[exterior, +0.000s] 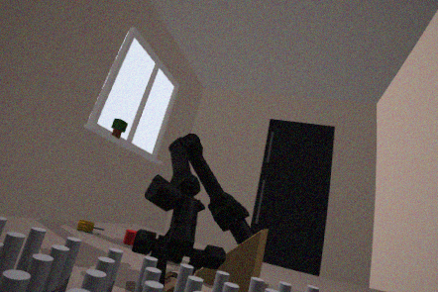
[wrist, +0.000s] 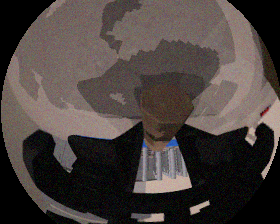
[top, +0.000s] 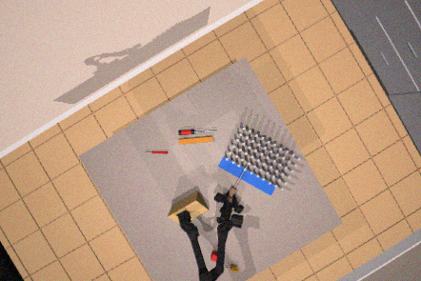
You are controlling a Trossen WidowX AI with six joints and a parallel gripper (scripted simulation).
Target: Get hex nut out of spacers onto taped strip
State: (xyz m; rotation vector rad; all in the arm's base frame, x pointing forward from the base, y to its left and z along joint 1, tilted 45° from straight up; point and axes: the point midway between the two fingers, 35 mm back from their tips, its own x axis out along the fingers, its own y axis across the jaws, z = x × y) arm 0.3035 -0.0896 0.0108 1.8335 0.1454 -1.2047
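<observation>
My gripper (top: 231,194) (wrist: 158,123) is shut on the brown handle (wrist: 166,107) of a tool, in front of the spacer field. The tool's thin metal shaft (top: 239,179) reaches over the blue taped strip (top: 260,185) (wrist: 172,143) towards the front row of spacers. Its tip is too small to tell whether it is between them or above them. The metal spacers (top: 273,162) (exterior: 43,263) (wrist: 159,166) stand upright in rows behind the strip. In the exterior view they hide the fingers. I cannot make out the hex nut in any view.
A red-black screwdriver (top: 187,132), an orange bar (top: 196,140) and a thin red tool (top: 161,152) lie left of the spacers. A tan box-like block (top: 191,207) (exterior: 255,258) stands beside my arm. A red object (top: 214,256) (exterior: 130,237) and a yellow one (top: 234,268) (exterior: 85,226) lie near the arm.
</observation>
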